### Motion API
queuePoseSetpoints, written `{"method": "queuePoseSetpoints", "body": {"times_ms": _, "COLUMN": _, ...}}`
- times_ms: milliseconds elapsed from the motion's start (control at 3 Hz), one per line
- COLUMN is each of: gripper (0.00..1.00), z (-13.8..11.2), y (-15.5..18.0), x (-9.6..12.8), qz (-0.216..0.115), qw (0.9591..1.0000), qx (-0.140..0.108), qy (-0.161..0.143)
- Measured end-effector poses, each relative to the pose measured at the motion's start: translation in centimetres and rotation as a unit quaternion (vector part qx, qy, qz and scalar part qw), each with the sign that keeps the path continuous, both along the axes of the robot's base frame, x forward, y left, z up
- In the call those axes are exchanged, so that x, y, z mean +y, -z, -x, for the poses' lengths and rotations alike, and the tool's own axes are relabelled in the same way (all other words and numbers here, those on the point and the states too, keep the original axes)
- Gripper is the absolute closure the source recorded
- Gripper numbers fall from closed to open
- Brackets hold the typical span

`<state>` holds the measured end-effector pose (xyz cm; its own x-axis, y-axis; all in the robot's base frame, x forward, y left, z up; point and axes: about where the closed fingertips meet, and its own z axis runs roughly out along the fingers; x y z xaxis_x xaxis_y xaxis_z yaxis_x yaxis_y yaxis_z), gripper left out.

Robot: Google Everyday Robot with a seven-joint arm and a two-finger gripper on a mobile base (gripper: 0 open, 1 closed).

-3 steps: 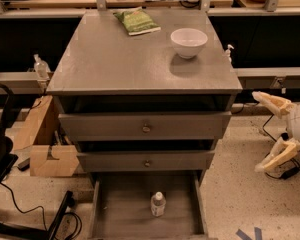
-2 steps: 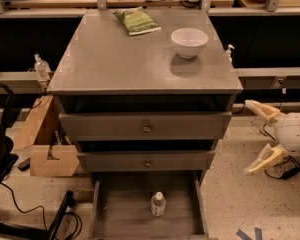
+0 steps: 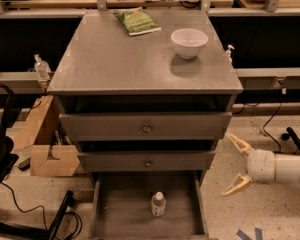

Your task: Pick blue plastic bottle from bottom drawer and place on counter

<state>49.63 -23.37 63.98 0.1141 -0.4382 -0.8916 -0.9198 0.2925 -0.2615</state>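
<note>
One big grey desk (image 3: 130, 59) stands with its bottom drawer (image 3: 122, 209) pulled out below the front edge. The gripper (image 3: 227, 165) hangs low, out past the front right corner, jaws wide open and holding nothing. The blue plastic bottle (image 3: 158, 204) stands upright in the drawer's middle. The gripper should come over, go down straight, and close softly round the bottle's middle so it won't tip.
</note>
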Motion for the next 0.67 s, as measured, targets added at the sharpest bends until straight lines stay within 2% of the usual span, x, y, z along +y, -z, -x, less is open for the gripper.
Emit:
{"method": "queuePoseSetpoints", "body": {"times_ms": 333, "gripper": 0.0, "z": 0.4, "y": 7.6, "x": 0.7, "qz": -0.017, "qw": 0.9998, "qx": 0.003, "qy": -0.011}}
{"method": "queuePoseSetpoints", "body": {"times_ms": 667, "gripper": 0.0, "z": 1.4, "y": 14.6, "x": 1.5, "qz": -0.024, "qw": 0.999, "qx": 0.023, "qy": -0.031}}
